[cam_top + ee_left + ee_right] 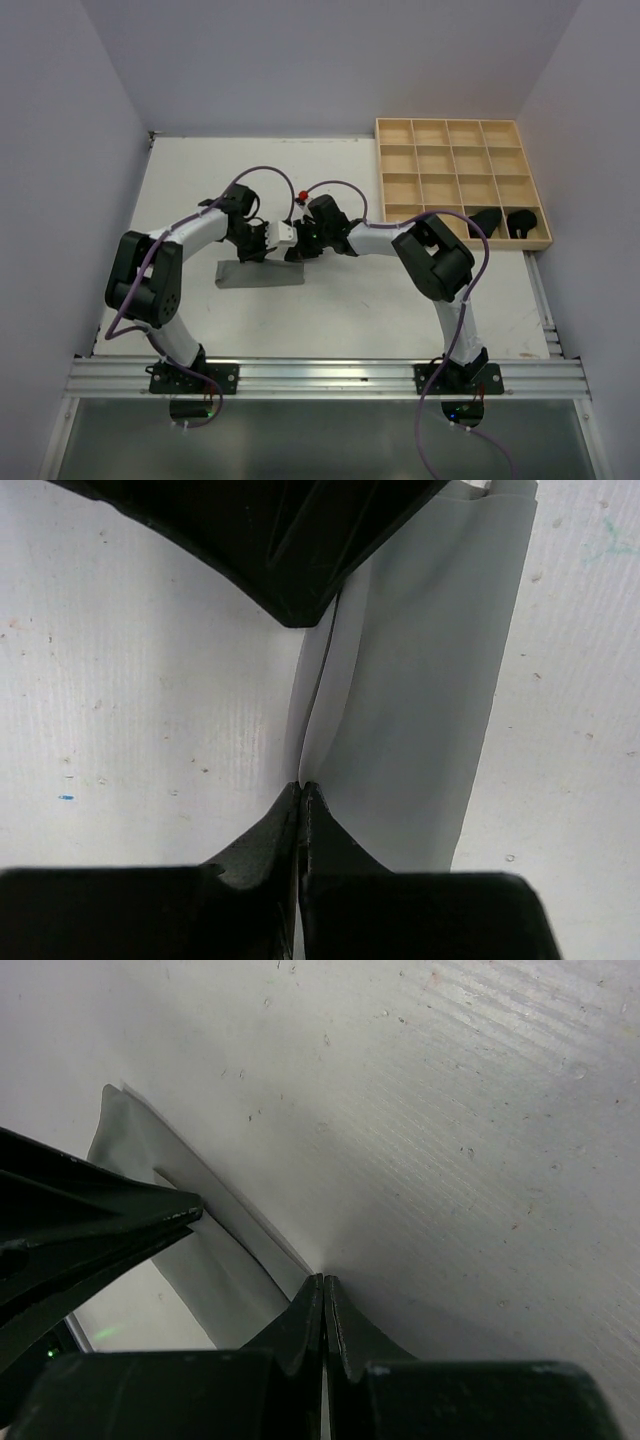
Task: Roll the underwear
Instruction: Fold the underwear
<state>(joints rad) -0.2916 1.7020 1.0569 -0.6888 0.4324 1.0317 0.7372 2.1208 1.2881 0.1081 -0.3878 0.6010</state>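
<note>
Item: grey briefs (262,275), plain soft cloth folded into a long flat strip, lying left to right on the white table (380,300) a little left of centre, just near of where the two arms meet. Condition: flat, not yet rolled; a raised crease runs along its length in the left wrist view. Left gripper (301,792): black fingers pressed together with no gap, the crease running straight into the tips, so it appears to pinch the cloth at its far edge. Right gripper (322,1282): fingers likewise closed tight, with the strip's edge converging on the tips; it appears clamped on the same far edge, just right of its partner. Also present: light wooden grid tray (462,121) at the far right of the table, well apart from the strip, with two black rolled briefs (485,222) sitting in the two rightmost compartments of its nearest row. Handling, by judgement: very light, limp and thin, with no stiffness of its own; layers may slide apart or sag between the two pinch points. It is best held by the long edge at two spaced points, catching every layer, so the roll starts even and tight. It is not fragile, and a loose roll is likely to spring open.
</note>
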